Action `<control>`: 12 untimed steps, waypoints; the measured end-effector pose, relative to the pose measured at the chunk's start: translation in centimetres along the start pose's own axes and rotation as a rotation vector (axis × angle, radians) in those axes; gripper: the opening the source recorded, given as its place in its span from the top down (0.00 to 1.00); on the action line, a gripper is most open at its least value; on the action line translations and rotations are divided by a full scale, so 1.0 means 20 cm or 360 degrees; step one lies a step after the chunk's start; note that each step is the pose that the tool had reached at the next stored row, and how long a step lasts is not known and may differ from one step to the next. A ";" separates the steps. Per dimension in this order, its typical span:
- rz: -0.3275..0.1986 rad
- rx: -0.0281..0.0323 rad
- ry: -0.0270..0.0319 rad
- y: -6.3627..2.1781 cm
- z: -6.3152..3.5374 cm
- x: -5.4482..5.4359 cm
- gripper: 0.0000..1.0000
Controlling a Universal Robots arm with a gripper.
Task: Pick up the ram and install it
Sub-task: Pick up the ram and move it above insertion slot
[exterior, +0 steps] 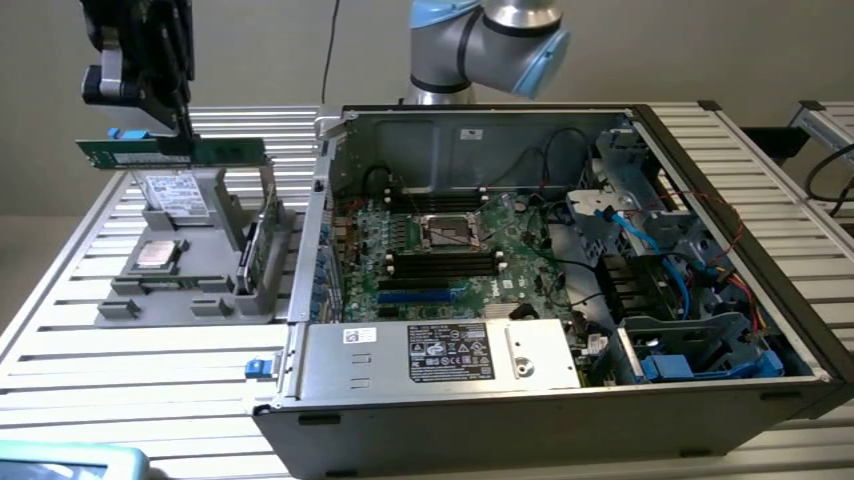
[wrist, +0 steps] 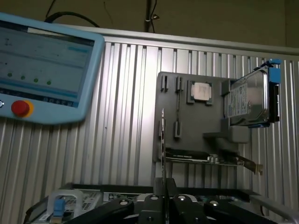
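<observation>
The ram (exterior: 214,151) is a long thin green stick held level in the air above the grey holder tray (exterior: 127,300), at the exterior view's left. My gripper (exterior: 171,138) is shut on its middle from above. In the wrist view the ram (wrist: 162,140) shows edge-on as a thin line rising from between the fingertips of the gripper (wrist: 163,186). The open computer case (exterior: 534,400) lies to the exterior view's right, with black memory slots (exterior: 441,262) beside the processor socket (exterior: 451,232) on the green motherboard (exterior: 514,275).
The grey holder tray carries a square silver processor chip (exterior: 154,255), a hard drive (exterior: 174,192) and an upright expansion card (exterior: 263,240). A power supply (exterior: 441,352) fills the case's near side, with cables and drive bays (exterior: 681,330) on the right. A blue teach pendant (wrist: 42,70) lies near the tray.
</observation>
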State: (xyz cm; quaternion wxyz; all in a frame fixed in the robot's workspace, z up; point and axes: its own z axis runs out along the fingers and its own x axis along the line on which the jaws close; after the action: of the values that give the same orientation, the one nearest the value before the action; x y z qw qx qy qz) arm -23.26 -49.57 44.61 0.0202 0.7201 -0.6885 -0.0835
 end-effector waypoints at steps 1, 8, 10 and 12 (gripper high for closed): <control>-0.0001 0.00002 -0.00070 -0.021 -0.003 0.00 0.86; -0.0004 0.00005 -0.00177 -0.178 -0.027 0.01 0.86; -0.0007 -0.00001 -0.00171 -0.225 -0.034 0.02 0.86; -0.0010 -0.00009 -0.00167 -0.269 -0.040 0.02 0.86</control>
State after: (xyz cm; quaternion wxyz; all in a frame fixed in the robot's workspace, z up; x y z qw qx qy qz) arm -17.81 -49.71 44.59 0.0165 0.7218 -0.6864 -0.0875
